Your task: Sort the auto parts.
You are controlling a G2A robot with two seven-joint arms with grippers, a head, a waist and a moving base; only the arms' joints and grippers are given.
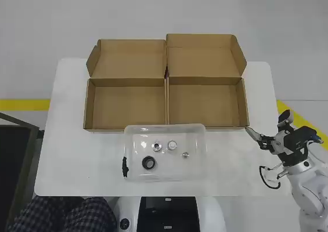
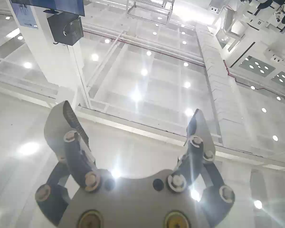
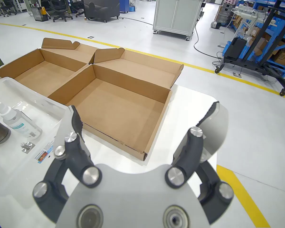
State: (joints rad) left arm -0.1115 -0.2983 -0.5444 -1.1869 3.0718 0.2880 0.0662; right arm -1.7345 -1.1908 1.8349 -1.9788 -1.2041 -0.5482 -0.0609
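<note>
We take the bin as our mark. The parts lie loose inside it: a ring near its front, a cylinder and a bottle side by side in its middle, and a bolt just right of the bottle. None is in a box, so we judge the sorting not begun.

The left box and right box stand open and touching, just behind the bin. We judge they sit that close so each part has a short carry.

The right gripper hangs off the bin's right side, over the table. It faces the boxes, jaws spread wide, holding nothing. The left gripper points away from the bin, up at the ceiling, jaws likewise wide and empty. We think the right arm is better placed to pick first, since it already looks toward the bin.
</note>
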